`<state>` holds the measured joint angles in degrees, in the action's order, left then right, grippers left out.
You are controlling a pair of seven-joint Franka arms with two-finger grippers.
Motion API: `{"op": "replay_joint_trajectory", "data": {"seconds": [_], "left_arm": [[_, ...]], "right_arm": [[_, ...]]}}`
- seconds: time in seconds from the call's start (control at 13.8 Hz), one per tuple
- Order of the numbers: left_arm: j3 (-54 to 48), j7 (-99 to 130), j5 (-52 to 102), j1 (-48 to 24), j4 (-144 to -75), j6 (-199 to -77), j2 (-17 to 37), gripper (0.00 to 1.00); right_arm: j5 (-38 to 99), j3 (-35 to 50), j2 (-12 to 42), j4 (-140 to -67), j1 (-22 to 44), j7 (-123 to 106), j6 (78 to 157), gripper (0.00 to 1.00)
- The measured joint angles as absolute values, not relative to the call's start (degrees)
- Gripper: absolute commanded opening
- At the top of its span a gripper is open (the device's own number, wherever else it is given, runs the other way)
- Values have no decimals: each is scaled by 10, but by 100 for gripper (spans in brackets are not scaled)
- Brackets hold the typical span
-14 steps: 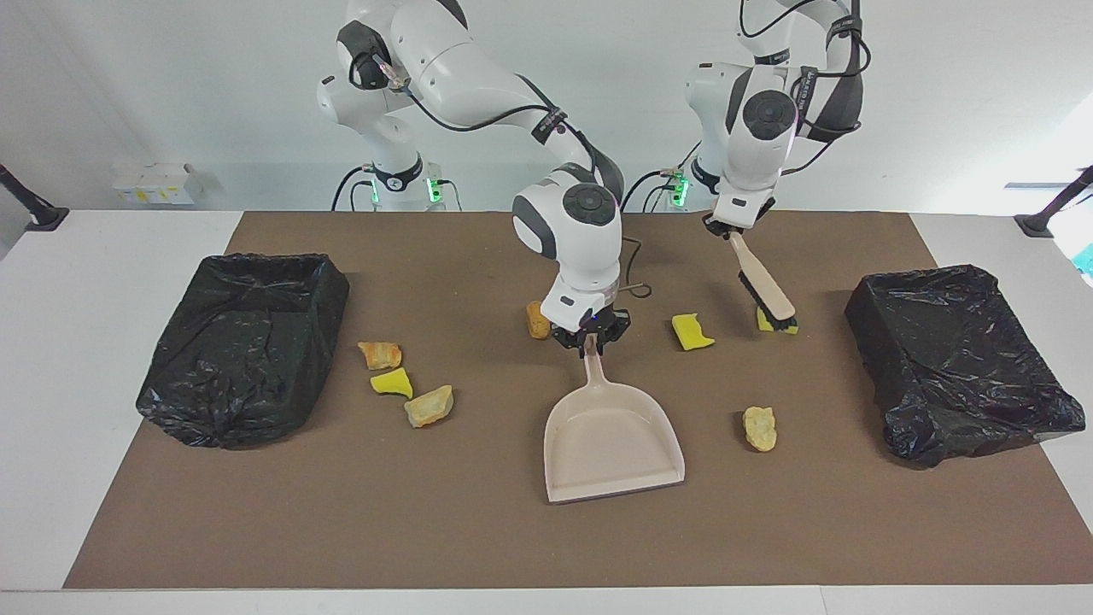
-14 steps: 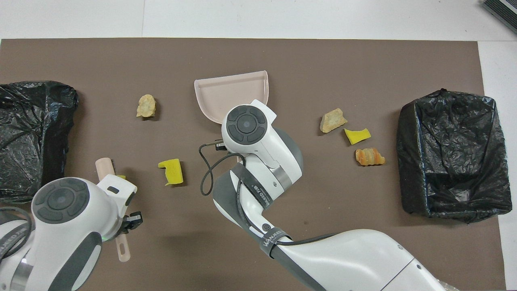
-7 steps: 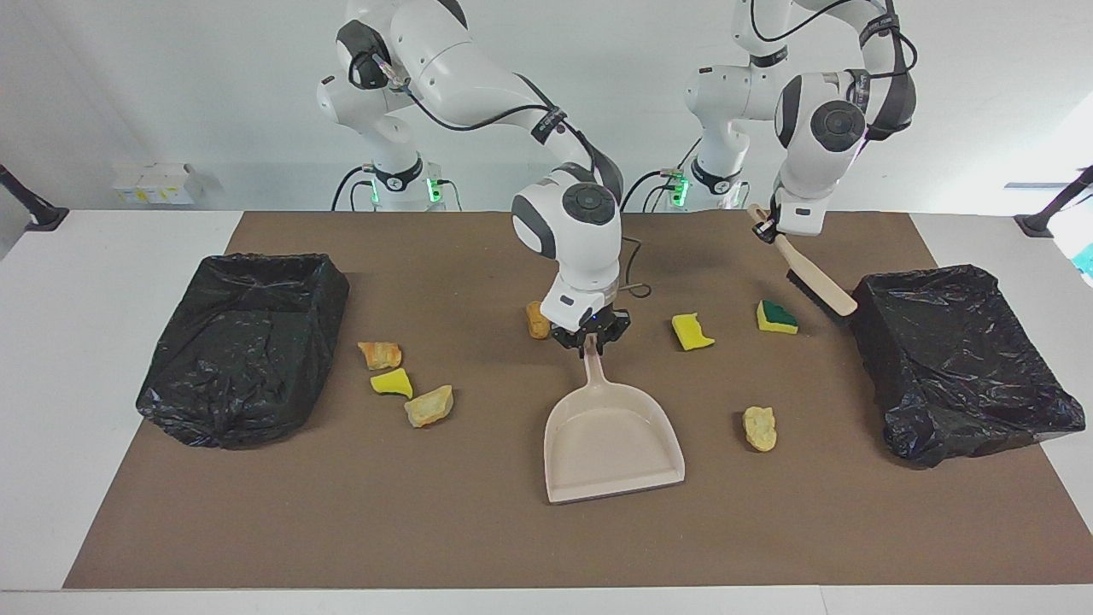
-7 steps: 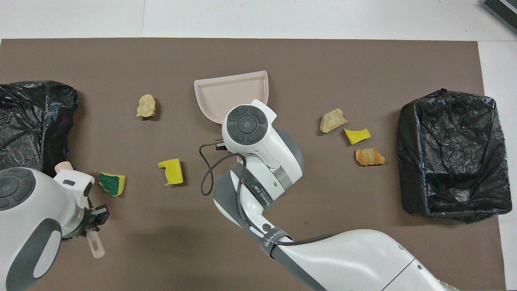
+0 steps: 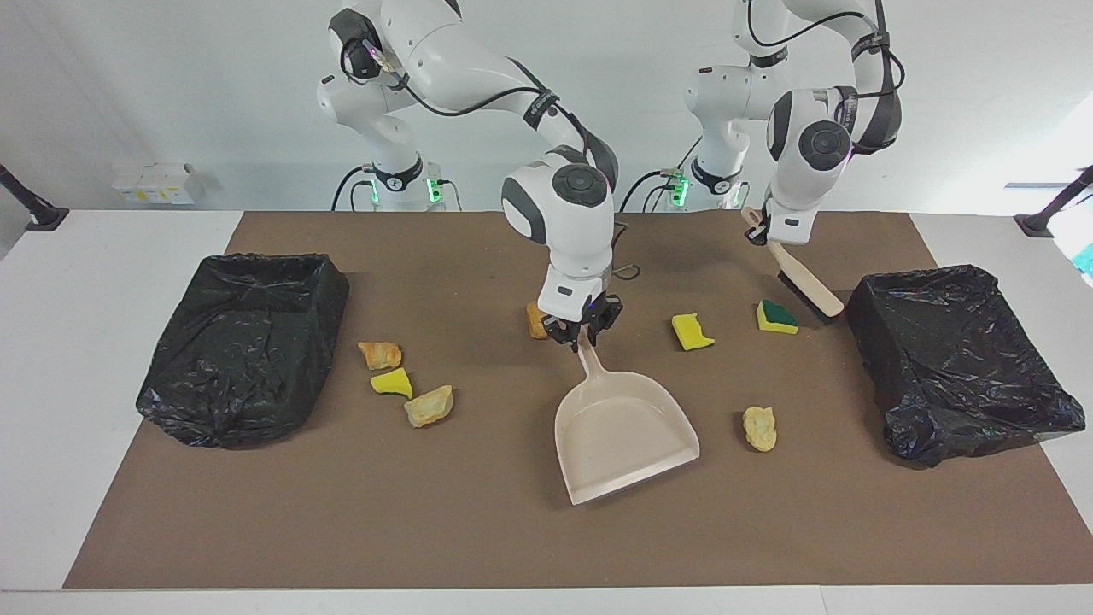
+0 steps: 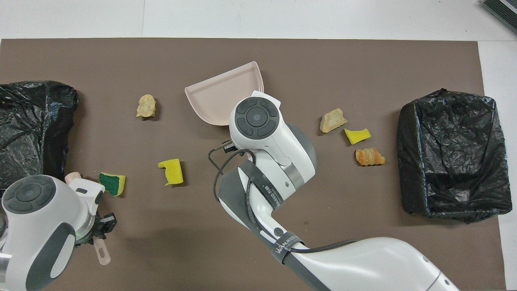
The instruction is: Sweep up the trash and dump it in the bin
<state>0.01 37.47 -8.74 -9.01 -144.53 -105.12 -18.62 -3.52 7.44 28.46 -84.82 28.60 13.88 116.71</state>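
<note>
A robotics lab: 2 white arms [image 5: 478, 77] bolted by a white table [image 5: 85, 342] with a brown mat [image 5: 478, 530].

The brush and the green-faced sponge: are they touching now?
Apart. The facing view shows bare mat between the brush, held by the left gripper, and the green-faced sponge.

Even, bright lighting; both views are rendered sharply.
Soft short shadows are cast beside the dustpan [image 5: 625, 436], and small glints are seen on the black bin liner [image 5: 956, 359] toward the left arm's end from it.

Seven foam and food chunks [image 5: 692, 331] scattered on mat [image 5: 478, 521]
</note>
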Motion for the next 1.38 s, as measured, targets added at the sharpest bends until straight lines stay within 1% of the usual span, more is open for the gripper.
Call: {"op": "replay_joint_trajectory", "data": {"seconds": [0.22, 0.36, 0.51, 0.65, 0.87, 1.16, 1.38], "left_arm": [[-6, 326, -85, -102, -1449, -1053, -185, 0], [-8, 299, -70, -125, -1449, -1060, -184, 0], [-9, 274, -47, -151, -1449, -1063, -184, 0], [-10, 257, -26, -172, -1449, -1076, -183, 0], [-8, 213, -11, -177, -1442, -1092, -174, 0], [-3, 186, -9, -176, -1402, -1095, -143, 0], [-1, 163, -10, -161, -1360, -1102, -112, 0]], "right_arm": [[-35, 74, 255, -853, 272, 20, 1094, 0], [-36, 74, 240, -857, 269, -58, 1045, 0], [-37, 74, 227, -866, 269, -112, 1016, 0], [-59, 75, 211, -889, 273, -158, 1005, 0], [-85, 77, 189, -925, 278, -257, 1000, 0], [-106, 73, 182, -941, 268, -434, 1000, 0], [-106, 73, 182, -948, 258, -469, 1008, 0]]}}
